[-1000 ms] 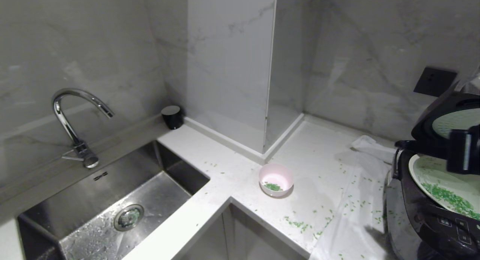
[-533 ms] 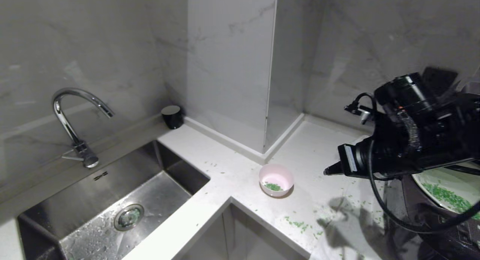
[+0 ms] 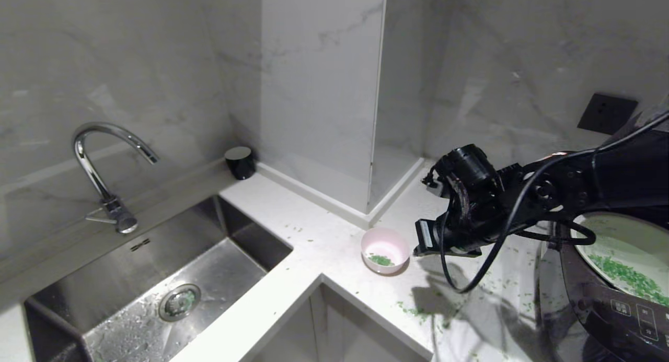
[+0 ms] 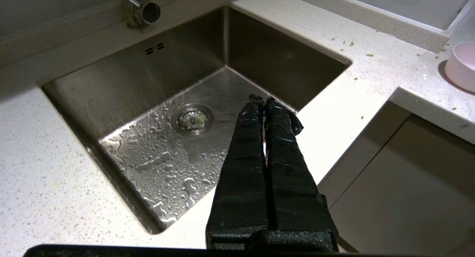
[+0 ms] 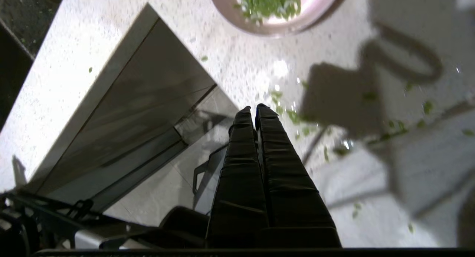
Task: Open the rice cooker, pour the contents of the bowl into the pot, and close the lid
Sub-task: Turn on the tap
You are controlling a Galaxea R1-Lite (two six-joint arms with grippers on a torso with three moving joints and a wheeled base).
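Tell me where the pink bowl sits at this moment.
In the head view the bowl stands on the counter at its inner corner, between the sink to its left and the right hand beside it.

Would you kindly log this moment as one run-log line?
right gripper: shut, empty, beside bowl | left gripper: shut, over sink | rice cooker: open

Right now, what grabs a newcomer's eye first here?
The right gripper, fingers together, hangs over the counter just beside the small pink bowl, which has a few green bits left in it. More green bits lie in the open rice cooker at the right edge. The wet steel sink fills the left.
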